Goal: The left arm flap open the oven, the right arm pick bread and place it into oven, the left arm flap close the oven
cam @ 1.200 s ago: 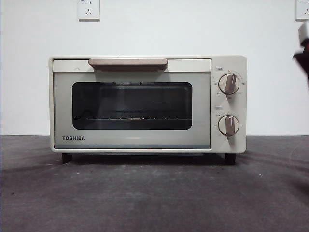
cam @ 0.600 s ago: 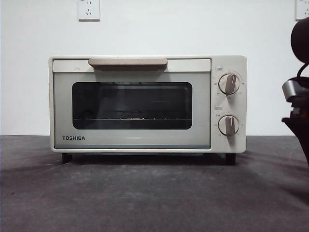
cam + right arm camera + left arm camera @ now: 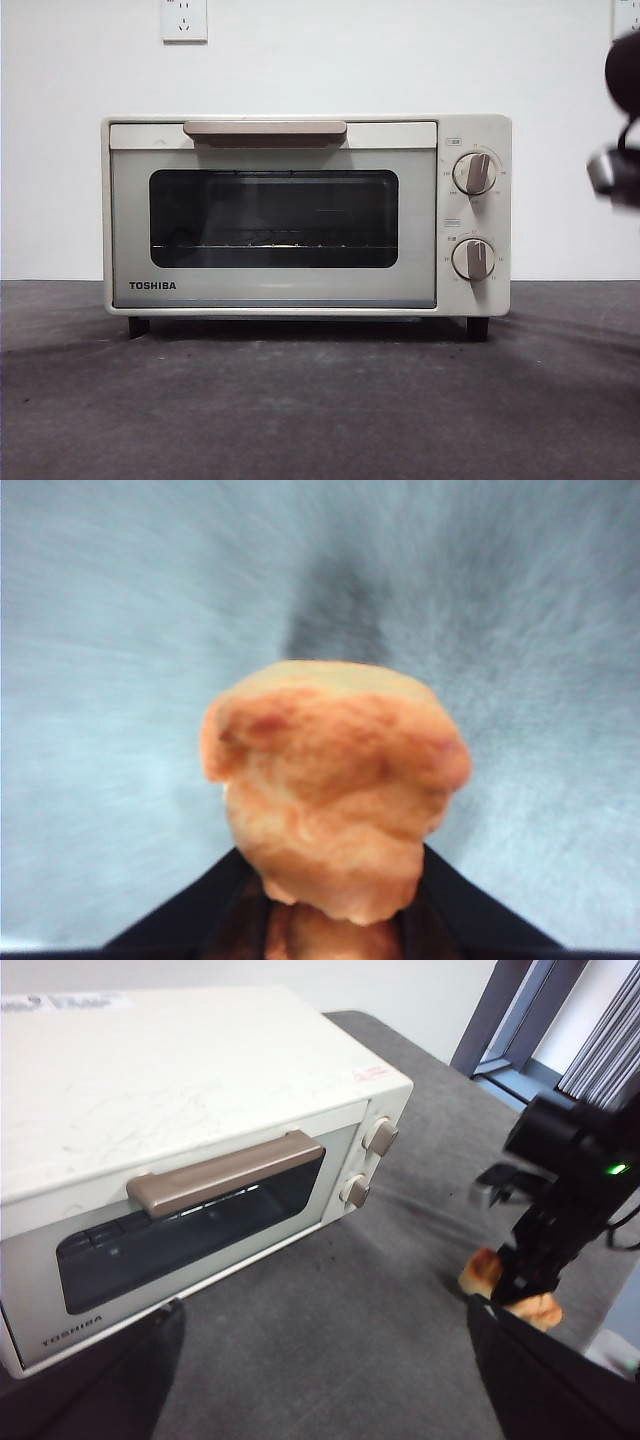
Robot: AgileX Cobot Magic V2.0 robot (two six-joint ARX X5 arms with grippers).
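Bread (image 3: pixel 335 790), lumpy golden-orange, is pinched between the two black jaws of the right claw (image 3: pixel 335 905). The right wrist view shows it still down at the grey bench (image 3: pixel 110 730), background blurred. In the left wrist view the same bread (image 3: pixel 487 1272) sits under the right arm (image 3: pixel 565 1190), well off to the knob side of the oven (image 3: pixel 180 1080). In the front view only the dark edge of that arm shows, at the right edge.

Oven door (image 3: pixel 273 225) looks fully shut: handle (image 3: pixel 265 130) up against the top, dark glass flush, wire rack (image 3: pixel 260 245) seen behind it, nothing on it. So the bread is in the claw while the oven is still closed.

Left claw (image 3: pixel 320 1430) hovers above and in front of the oven, jaws spread wide, holding nothing, not touching the handle.

Risks, as I judge them:
- if the right arm heads in now, the bread hits the glass and gets knocked out of the pinch
- the grip seems to be around the loaf's middle, and the lumpy glossy crust could slip or rotate
- if the left claw then goes for the handle, both arms crowd the oven front and could collide
- the light oven may slide on the bench if the handle is pulled at an angle
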